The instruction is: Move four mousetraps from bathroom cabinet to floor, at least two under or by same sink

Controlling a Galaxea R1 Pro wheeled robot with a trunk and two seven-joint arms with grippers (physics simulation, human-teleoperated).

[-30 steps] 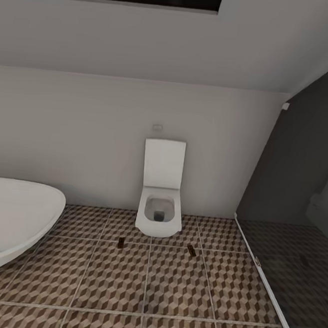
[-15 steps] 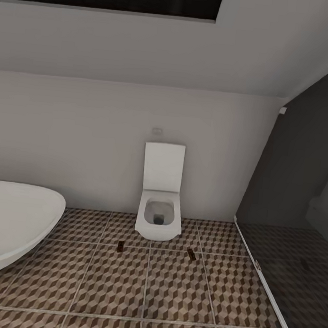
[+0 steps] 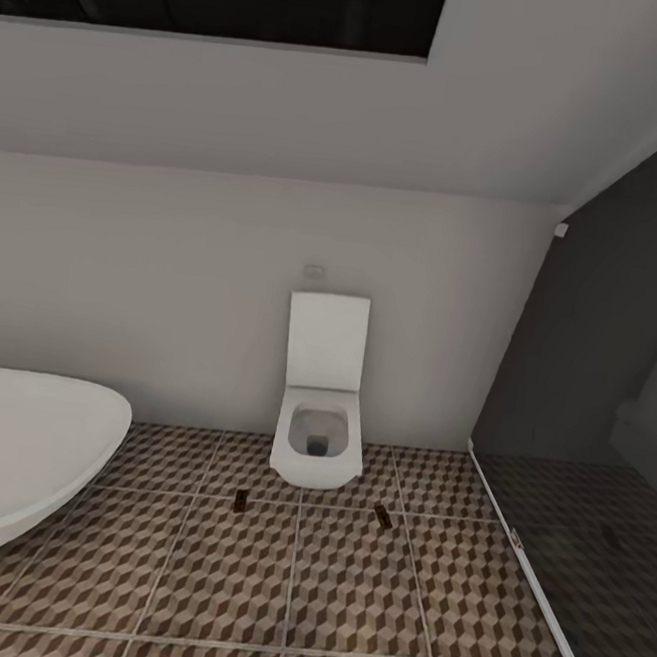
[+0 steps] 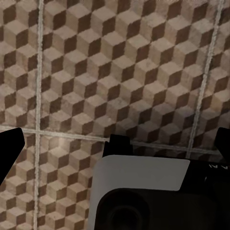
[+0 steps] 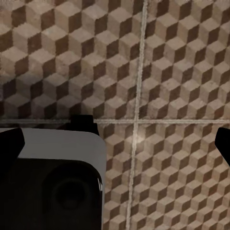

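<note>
The bathroom floor [image 3: 343,591] spreads before the toilet [image 3: 317,448]. Two small dark mousetraps [image 3: 239,502] lie just in front of it, either side. Both grippers hang wide open, holding nothing. Likely between fetches; next, drive to the cabinet.

bathroom floor [image 3: 343,591]: brown, beige and cream cube print, pale grey grout | toilet [image 3: 319,428]: white | bathtub [image 3: 25,450]: white | back wall [image 3: 172,283]: off-white | left gripper [image 4: 115,143] fingertips: black, cube tiles between them | right gripper [image 5: 117,141] fingertips: black, over the same print
</note>
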